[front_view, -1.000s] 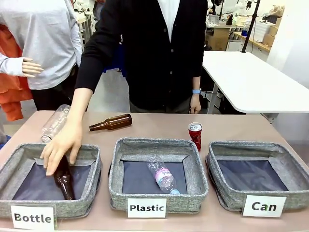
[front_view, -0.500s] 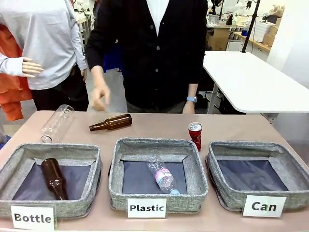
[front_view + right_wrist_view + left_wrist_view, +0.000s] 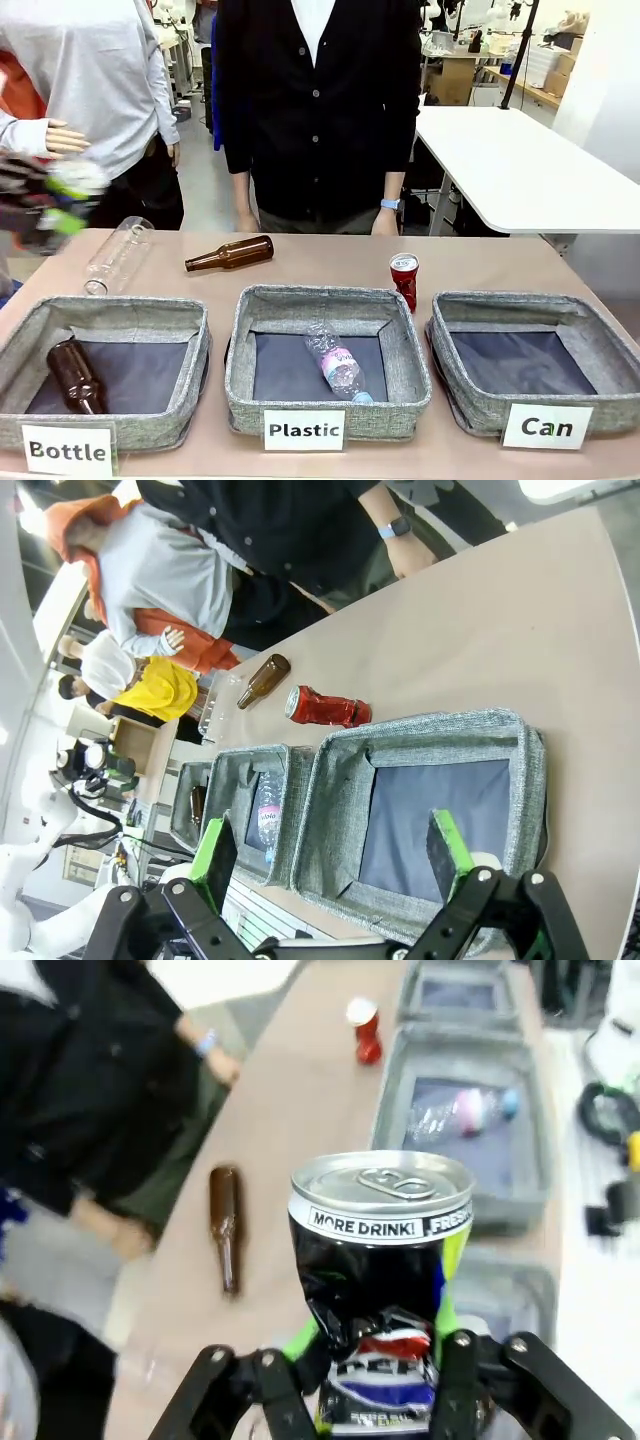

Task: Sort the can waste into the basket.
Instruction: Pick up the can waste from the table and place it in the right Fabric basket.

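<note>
Holding the dark can (image 3: pixel 380 1260) in my left gripper (image 3: pixel 378 1360): jaws clenched on its dented lower half, silver top up. In the front view that gripper is a blur at the far left, above the table's (image 3: pixel 500 262) far corner and well apart from the Can basket (image 3: pixel 482 402) at the right end of the row. Red can (image 3: pixel 404 280) stands upright on the table, just behind the gap between the Plastic basket (image 3: pixel 405 375) and the Can basket. Right gripper (image 3: pixel 332 855) is released, jaws spread wide, looking down on the Can basket. One brown bottle (image 3: pixel 230 253) lies on the table. The person (image 3: pixel 320 110) stands at the far side, hands low.
</note>
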`<act>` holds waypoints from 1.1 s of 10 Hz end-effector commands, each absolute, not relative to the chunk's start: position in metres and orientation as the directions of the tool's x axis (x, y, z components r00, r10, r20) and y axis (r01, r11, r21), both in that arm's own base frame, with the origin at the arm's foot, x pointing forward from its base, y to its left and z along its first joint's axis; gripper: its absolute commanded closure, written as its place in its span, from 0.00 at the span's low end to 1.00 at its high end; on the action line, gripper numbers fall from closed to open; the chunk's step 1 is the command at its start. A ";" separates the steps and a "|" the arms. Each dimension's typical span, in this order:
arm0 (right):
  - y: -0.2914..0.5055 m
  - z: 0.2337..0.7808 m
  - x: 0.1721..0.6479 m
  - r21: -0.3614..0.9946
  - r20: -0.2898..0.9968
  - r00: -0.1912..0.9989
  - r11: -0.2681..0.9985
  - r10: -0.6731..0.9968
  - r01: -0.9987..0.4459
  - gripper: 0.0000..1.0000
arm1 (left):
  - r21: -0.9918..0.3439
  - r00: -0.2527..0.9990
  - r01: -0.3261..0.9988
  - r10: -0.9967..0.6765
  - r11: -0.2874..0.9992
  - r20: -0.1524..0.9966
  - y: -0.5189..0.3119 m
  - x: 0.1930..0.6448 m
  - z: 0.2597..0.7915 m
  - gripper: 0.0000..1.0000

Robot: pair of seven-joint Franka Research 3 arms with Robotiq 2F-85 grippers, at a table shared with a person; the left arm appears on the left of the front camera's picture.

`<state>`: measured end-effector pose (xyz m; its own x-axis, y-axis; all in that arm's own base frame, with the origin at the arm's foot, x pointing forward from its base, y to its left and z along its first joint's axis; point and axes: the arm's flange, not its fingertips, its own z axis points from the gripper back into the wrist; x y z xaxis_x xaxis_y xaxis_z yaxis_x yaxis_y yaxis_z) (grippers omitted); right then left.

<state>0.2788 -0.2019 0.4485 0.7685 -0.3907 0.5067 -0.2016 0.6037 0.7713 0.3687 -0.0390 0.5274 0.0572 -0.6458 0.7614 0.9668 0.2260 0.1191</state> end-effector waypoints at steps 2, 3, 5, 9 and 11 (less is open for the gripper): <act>-0.203 0.448 0.281 0.769 0.533 0.748 0.594 -0.396 -0.234 0.00 | -0.034 0.105 0.992 -0.655 0.121 0.749 -0.153 0.434 0.519 1.00; -0.203 0.448 0.281 0.769 0.533 0.748 0.594 -0.396 -0.234 0.00 | -0.095 0.121 0.993 -0.694 0.076 0.710 -0.202 0.444 0.506 1.00; -0.203 0.448 0.281 0.769 0.533 0.748 0.594 -0.396 -0.234 0.00 | -0.159 0.095 0.987 -0.743 -0.016 0.663 -0.284 0.457 0.483 1.00; -0.203 0.448 0.281 0.769 0.533 0.748 0.594 -0.396 -0.234 0.00 | -0.160 0.031 0.982 -0.761 -0.097 0.648 -0.419 0.438 0.460 1.00; -0.203 0.448 0.281 0.769 0.533 0.748 0.594 -0.396 -0.234 0.00 | -0.237 0.122 0.970 -0.755 -0.046 0.645 -0.449 0.415 0.445 1.00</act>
